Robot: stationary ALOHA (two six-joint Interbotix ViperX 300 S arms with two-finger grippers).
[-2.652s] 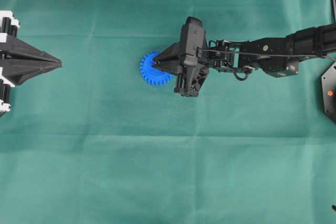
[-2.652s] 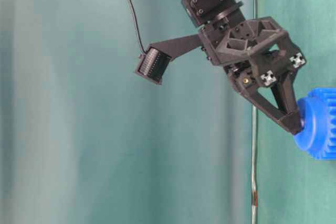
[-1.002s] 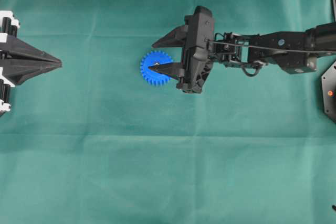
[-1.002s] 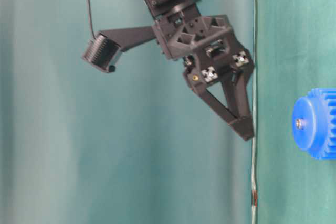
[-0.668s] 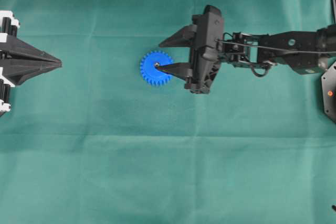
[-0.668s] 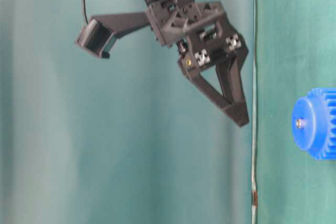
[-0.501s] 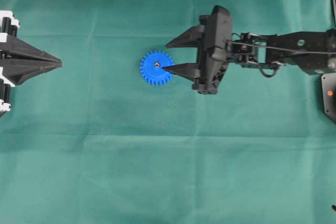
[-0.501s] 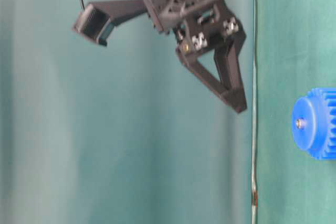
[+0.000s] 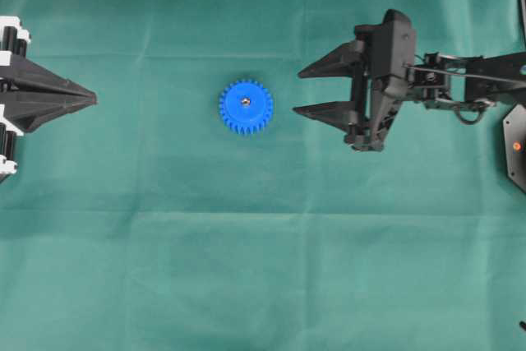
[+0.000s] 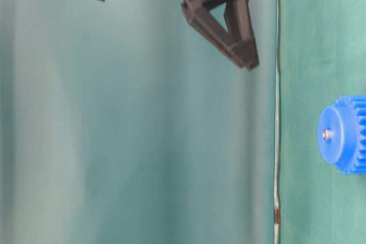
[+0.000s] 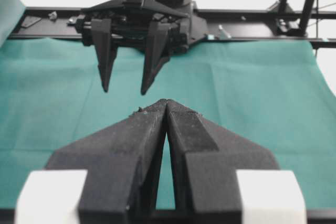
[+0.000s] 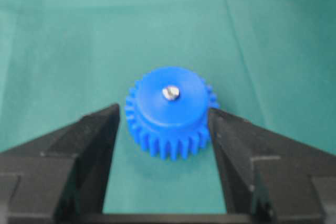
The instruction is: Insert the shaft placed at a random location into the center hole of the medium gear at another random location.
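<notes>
The medium gear [image 9: 246, 108], bright blue and toothed, lies flat on the green cloth. The shaft [image 9: 245, 102] stands in the gear's middle, and its shiny end shows on the hub [image 12: 170, 93]; it fills the center hole, which is hidden. My right gripper [image 9: 297, 92] hangs open and empty to the right of the gear, raised well off the cloth [image 10: 247, 61]. In the right wrist view its fingers [image 12: 94, 135] frame the gear [image 12: 169, 114] without touching it. My left gripper [image 9: 94, 100] rests shut and empty at the far left [image 11: 167, 102].
The green cloth has soft fold lines across it. A black mount [image 9: 516, 145] sits at the right edge. A dark frame rail [image 11: 252, 14] runs behind the right arm's base. A thin cable [image 10: 277, 141] lies along the cloth's edge.
My right gripper, earlier shut at the gear's hub, opened and drew back to the right and upward. The shaft stayed in the gear. The left arm has not moved.
</notes>
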